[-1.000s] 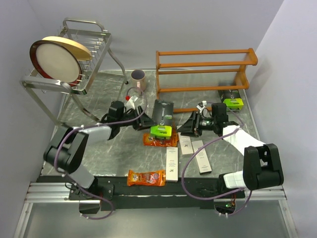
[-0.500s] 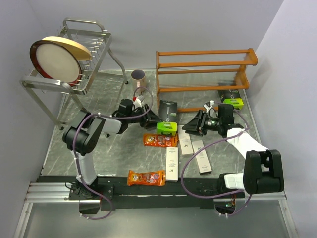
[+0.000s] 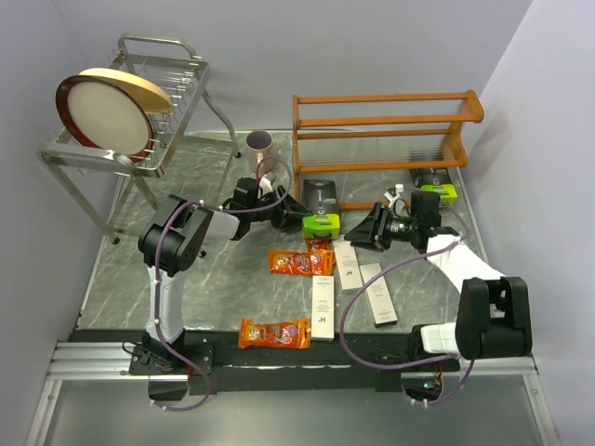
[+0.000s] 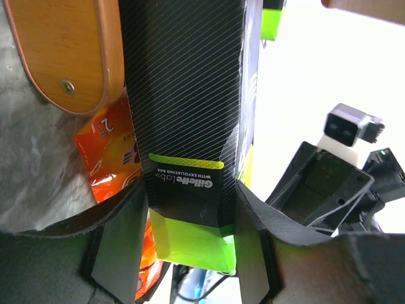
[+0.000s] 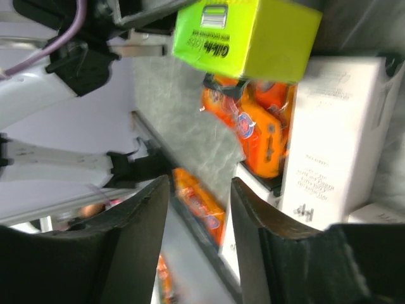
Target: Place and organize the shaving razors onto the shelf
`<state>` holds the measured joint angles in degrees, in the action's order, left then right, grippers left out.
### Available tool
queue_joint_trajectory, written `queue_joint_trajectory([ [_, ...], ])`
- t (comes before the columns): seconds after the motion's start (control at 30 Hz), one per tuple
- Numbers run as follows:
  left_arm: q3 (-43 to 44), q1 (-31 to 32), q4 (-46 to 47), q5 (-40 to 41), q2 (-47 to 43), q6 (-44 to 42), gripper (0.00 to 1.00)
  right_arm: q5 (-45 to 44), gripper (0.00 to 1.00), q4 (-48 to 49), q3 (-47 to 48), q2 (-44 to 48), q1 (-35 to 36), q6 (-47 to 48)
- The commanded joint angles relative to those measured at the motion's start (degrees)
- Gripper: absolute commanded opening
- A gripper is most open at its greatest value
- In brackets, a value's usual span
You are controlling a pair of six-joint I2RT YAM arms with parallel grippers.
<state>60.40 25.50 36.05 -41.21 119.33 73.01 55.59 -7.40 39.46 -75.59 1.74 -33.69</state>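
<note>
1. Nearest my arm bases, an orange packet [image 3: 274, 333] lies flat on the table [image 3: 232, 288], just beside a long white box [image 3: 323, 307]; two more white boxes [image 3: 379, 293] lie a little farther.
2. My right gripper [image 5: 199, 209] hangs near their far ends; fingers spread, nothing between them.
3. My left gripper [image 4: 190, 202] pinches a lime-green-and-black pack [image 4: 190, 95] by its sides; the pack is partly in the shelf [image 3: 386, 139], its black end over the lower front bar.

Even overhead light, soft shadows, blown-out wrist backgrounds, blurred near fingers
</note>
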Motion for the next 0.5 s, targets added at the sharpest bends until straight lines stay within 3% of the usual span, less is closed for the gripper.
queue_joint_trajectory([
  [0.0, 2.44, 0.17, 1.3, 2.09, -0.76, 4.76, 0.43, -8.46, 0.49, -7.26, 8.24, -1.48, 1.51, 11.36],
  [0.23, 1.47, 0.17, 0.25, 3.68, -0.24, 7.49, 0.46, -11.3, 0.28, -9.65, 15.2, -10.96, 6.69, 14.53],
  [0.47, 1.65, -0.09, -0.81, 4.65, 0.03, 8.64, 0.47, -14.8, 0.21, -8.51, 16.96, -13.0, 12.84, 14.79],
])
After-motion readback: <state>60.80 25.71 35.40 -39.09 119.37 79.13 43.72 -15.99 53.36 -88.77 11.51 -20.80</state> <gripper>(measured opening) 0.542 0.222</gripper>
